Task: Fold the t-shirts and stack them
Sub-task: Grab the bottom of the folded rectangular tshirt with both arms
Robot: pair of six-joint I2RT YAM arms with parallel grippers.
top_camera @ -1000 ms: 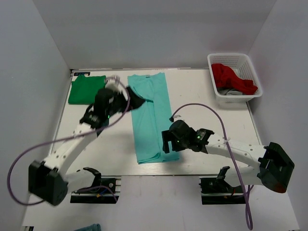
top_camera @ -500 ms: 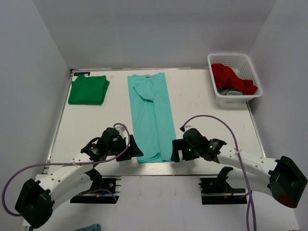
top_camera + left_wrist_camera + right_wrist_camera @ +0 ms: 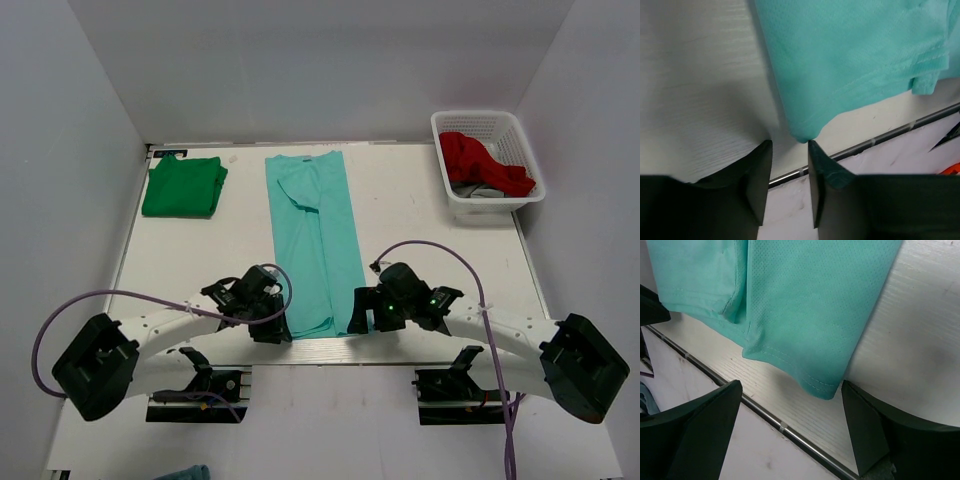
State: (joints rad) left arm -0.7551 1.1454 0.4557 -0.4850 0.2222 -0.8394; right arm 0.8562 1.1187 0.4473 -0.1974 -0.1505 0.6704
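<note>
1. Since the cloth is thin, soft knit, the light teal t-shirt [image 3: 315, 240] will likely be light and limp. It should sag and drag when lifted, and is best taken at both near hem corners at once.
2. Light teal t-shirt: lies flat as a long strip down the middle of the counter [image 3: 430, 250], its hem at the near edge.
3. Emerald green t-shirt [image 3: 183, 187]: folded, at the far left corner, well apart from the teal one.
4. Left hand [image 3: 787, 145]: fingers drawn to a narrow gap with bare counter showing between them. The near left hem corner touches one fingertip [image 3: 812, 147], not yet pinched.
5. Right hand [image 3: 790, 385]: fingers spread wide, straddling the near right hem corner and holding nothing.
6. Basket [image 3: 490, 165]: far right, holding a red cloth [image 3: 480, 160].
</note>
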